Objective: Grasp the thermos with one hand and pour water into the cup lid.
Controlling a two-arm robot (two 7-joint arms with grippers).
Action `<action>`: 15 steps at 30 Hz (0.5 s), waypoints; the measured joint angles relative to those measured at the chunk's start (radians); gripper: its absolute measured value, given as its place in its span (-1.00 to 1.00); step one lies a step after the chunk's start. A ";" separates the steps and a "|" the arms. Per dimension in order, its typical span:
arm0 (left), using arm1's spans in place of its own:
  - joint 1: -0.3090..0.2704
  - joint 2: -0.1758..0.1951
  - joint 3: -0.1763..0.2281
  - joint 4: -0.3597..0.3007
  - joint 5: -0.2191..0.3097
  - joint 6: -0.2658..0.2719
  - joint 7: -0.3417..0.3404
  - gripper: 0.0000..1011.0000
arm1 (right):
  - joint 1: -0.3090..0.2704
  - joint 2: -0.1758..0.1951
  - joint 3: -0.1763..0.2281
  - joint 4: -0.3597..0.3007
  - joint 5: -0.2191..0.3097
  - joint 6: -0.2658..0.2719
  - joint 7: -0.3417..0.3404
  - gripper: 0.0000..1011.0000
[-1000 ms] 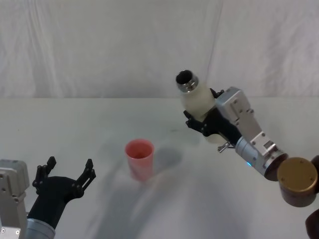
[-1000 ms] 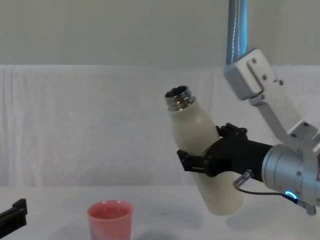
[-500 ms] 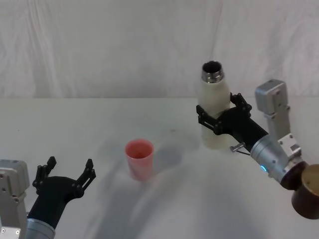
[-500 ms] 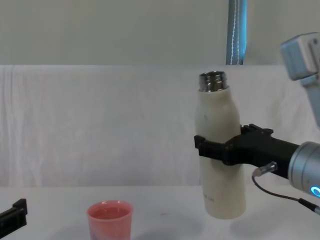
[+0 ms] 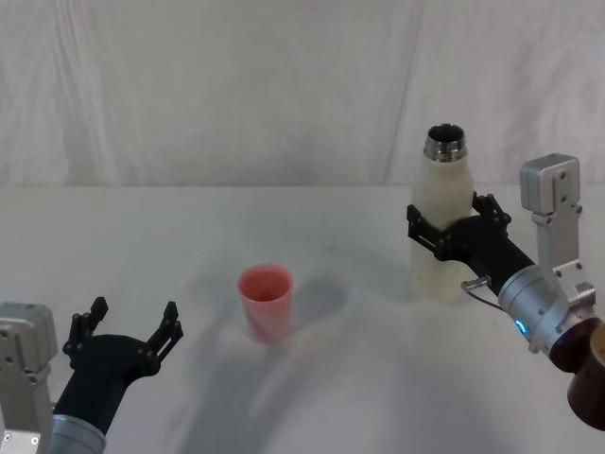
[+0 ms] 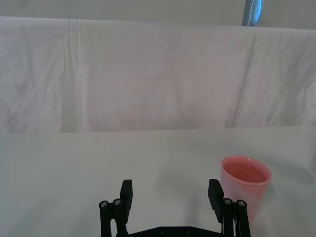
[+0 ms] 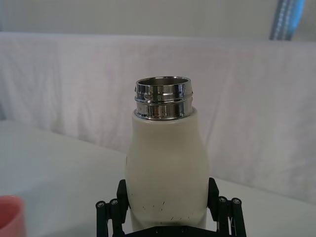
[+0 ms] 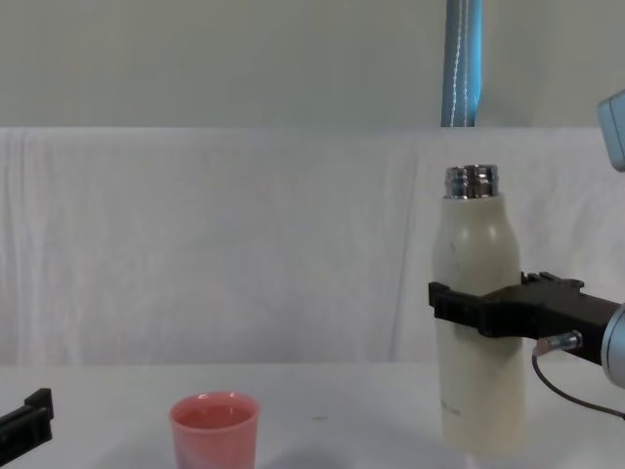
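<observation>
While the thermos [image 5: 442, 227] stands upright at the right of the head view, the right gripper [image 5: 457, 230] is clamped around its cream body at mid height, black fingers [image 8: 467, 305] wrapping both sides. Its bare silver neck is uncapped and points straight up. Its base sits at the white table [image 5: 189, 236], as far as the chest view lets me judge. The cup lid [image 5: 265, 303], pink and upright, rests near the centre of the head view, well apart from the thermos and to its left. In the lower left corner the left gripper [image 5: 125, 331] hovers low with its fingers spread wide, holding nothing, the cup lid just beyond them.
</observation>
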 joint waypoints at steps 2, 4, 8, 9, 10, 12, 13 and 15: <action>0.000 0.000 0.000 0.000 0.000 0.000 0.000 0.98 | 0.001 -0.005 0.002 0.007 -0.010 0.009 -0.023 0.89; 0.000 0.000 0.000 0.000 0.000 0.000 0.000 0.98 | 0.005 -0.013 0.004 0.016 -0.022 0.013 -0.045 0.89; 0.000 0.000 0.000 0.000 0.000 0.000 0.000 0.98 | 0.011 -0.025 0.008 0.030 -0.032 0.013 -0.064 0.89; 0.000 0.000 0.000 0.000 0.000 0.000 0.000 0.98 | 0.013 -0.032 0.009 0.037 -0.034 0.011 -0.068 0.89; 0.000 0.000 0.000 0.000 0.000 0.000 0.000 0.98 | 0.014 -0.035 0.010 0.039 -0.033 0.009 -0.069 0.89; 0.000 0.000 0.000 0.000 0.000 0.000 0.000 0.98 | 0.018 -0.046 0.017 0.051 -0.025 0.000 -0.070 0.89; 0.000 0.000 0.000 0.000 0.000 0.000 0.000 0.98 | 0.019 -0.050 0.019 0.055 -0.021 -0.003 -0.069 0.89; 0.000 0.000 0.000 0.000 0.000 0.000 0.000 0.98 | 0.022 -0.060 0.025 0.066 -0.009 -0.012 -0.067 0.89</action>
